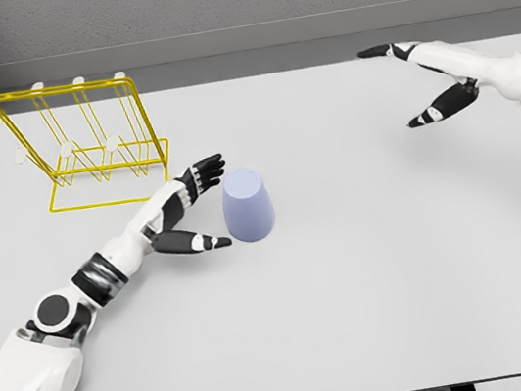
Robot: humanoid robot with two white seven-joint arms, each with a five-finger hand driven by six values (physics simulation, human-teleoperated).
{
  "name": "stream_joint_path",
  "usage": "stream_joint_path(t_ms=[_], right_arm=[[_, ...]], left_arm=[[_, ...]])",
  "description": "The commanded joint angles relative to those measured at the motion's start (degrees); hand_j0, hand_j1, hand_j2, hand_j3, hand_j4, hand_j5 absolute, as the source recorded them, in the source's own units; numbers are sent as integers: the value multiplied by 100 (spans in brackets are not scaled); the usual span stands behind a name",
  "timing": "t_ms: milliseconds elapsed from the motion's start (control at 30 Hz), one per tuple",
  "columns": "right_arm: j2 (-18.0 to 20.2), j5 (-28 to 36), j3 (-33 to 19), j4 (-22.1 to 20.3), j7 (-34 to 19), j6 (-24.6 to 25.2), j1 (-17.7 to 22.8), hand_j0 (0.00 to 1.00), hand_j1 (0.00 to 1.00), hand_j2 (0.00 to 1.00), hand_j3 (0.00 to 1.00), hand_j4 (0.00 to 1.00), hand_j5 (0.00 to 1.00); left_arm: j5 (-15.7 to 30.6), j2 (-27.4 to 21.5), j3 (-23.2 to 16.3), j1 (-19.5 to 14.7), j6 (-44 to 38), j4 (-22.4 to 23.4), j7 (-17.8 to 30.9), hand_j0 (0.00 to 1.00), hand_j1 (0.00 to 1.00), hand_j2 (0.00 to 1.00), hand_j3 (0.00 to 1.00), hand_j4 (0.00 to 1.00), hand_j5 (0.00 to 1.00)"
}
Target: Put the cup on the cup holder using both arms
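Observation:
A pale lavender cup [247, 205] stands upside down near the middle of the white table [373, 277]. My left hand [204, 204] is just to its left, open, with the fingers spread above and the thumb below at the cup's side; no grasp shows. The yellow wire cup holder [84, 144] with white-tipped pegs stands at the back left, behind the left hand. My right hand [416, 81] is open far off at the back right, away from the cup.
Grey walls rise behind the table's far edge and along the left side. The table's front edge runs along the bottom of the view.

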State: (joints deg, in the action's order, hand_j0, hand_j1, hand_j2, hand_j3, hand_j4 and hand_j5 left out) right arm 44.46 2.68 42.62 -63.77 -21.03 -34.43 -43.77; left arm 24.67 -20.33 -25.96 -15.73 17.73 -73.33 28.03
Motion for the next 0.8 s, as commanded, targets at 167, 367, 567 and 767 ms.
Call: stream_joint_path(t_ms=[167,367,567,767], right_arm=[[274,-602,273,67,451,-57,-79,100,100,100,100,100,100],[265,-593,396,31,451,-57,-176,100,100,100,100,100,100],[212,-602,422,40,451,-57,-176,100,100,100,100,100,100],[212,-593,528,146,433,-57,-176,100,100,100,100,100,100]], left_arm=[[-6,179,3,-9,3,47,0,100,100,100,100,100,100],[-32,240,-6,-185,12,284,18,100,100,100,100,100,100],[-32,240,-6,-185,12,293,18,100,100,100,100,100,100],[-76,284,-50,-185,20,293,18,100,100,100,100,100,100]])
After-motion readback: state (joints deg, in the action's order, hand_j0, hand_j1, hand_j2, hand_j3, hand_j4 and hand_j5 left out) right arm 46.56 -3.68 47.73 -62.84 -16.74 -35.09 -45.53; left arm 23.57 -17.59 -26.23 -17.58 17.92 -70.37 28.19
